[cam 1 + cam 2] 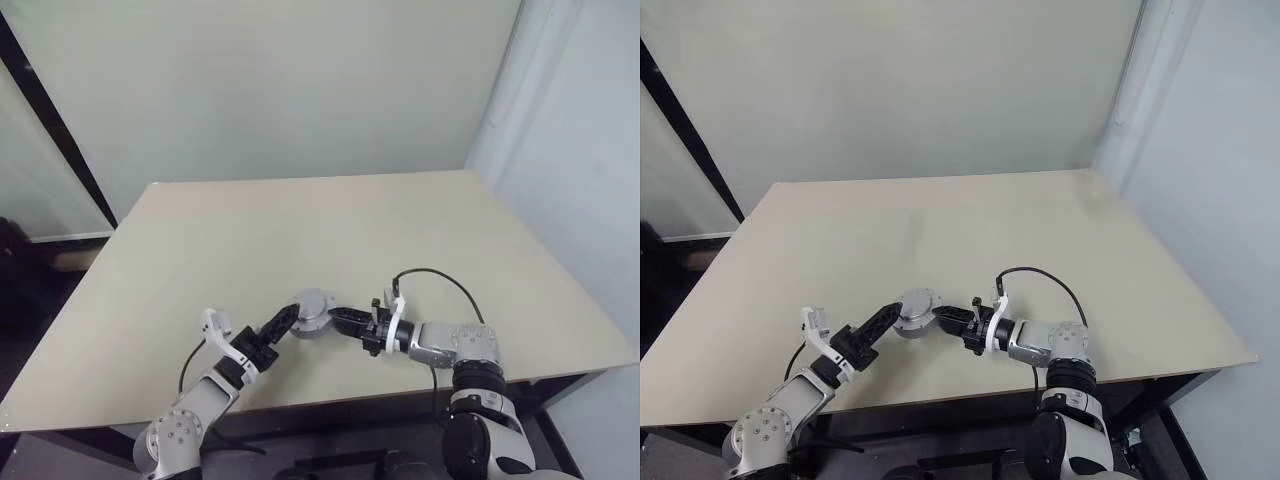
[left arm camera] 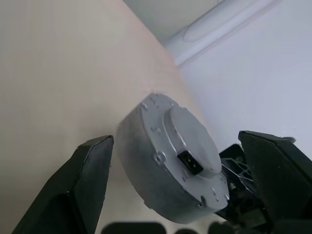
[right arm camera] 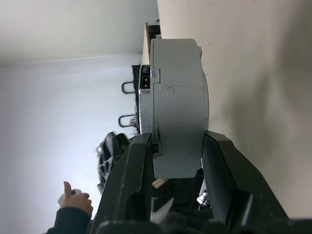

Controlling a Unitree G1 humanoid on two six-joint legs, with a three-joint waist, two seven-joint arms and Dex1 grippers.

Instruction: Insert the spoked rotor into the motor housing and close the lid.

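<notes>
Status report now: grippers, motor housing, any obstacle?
Right gripper shut on motor housing, held above table. Left gripper open beside it. Nothing in the way.

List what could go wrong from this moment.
1. The right pincer alone clamps the closed motor housing by its flat faces, above the table; a slip would drop it.
2. The left pincer stands open around the housing; closing it off-centre could knock the housing askew.

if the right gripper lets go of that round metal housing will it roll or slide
Probably slide: the motor housing is a thick round disc, held flat by the right gripper. Its smooth grey metal looks rigid, heavy for its size, and somewhat slippery between two narrow fingers.
</notes>
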